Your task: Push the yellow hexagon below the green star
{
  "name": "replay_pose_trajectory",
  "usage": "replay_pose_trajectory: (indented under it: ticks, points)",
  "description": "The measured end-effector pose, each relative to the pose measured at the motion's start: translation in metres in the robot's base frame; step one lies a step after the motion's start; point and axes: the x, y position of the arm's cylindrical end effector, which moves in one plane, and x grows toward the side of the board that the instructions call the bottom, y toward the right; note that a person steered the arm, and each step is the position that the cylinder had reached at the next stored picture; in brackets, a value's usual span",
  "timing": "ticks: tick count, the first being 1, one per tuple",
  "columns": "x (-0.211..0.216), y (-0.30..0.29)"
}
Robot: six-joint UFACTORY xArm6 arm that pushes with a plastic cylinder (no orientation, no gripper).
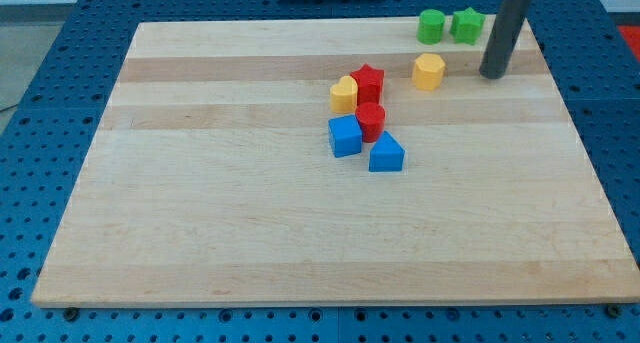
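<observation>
Spreading across most of the view is the wooden board (250, 243), pale and striped, lying on a blue pegboard table (40, 103). The dark rod (505, 33) comes down from the view's top right, and the tip (491, 76) rests on the board near its top right corner; the arm ends in this bare rod, with no jaws to open or close.

The yellow hexagon (429, 71) sits to the view's left of the tip, apart from it with bare wood between. Above them, near the board's top edge, stand the green star (467, 24) and, just beside it on the view's left, a green cylinder (431, 26). The hexagon lies below the cylinder, down and to the left of the star.

Toward the middle is a tight cluster: a red star (368, 82) with a yellow heart (344, 94) touching its left side, a red cylinder (371, 120) just below, a blue cube (345, 136) against that cylinder's left, and a blue triangle (386, 154) at the lower right.
</observation>
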Motion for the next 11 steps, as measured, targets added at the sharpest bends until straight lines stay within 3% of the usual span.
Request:
replay_pose_trajectory:
  ticks: [1, 2, 3, 4, 5, 6, 7, 8, 9, 11]
  points:
    - [0.034, -0.030]
    - [0.038, -0.076]
    - [0.004, -0.088]
    - [-0.018, -0.056]
    - [-0.007, -0.055]
    - [-0.002, -0.104]
    - [-0.022, -0.149]
    - [-0.054, -0.146]
    - [-0.059, -0.106]
    - [-0.021, -0.133]
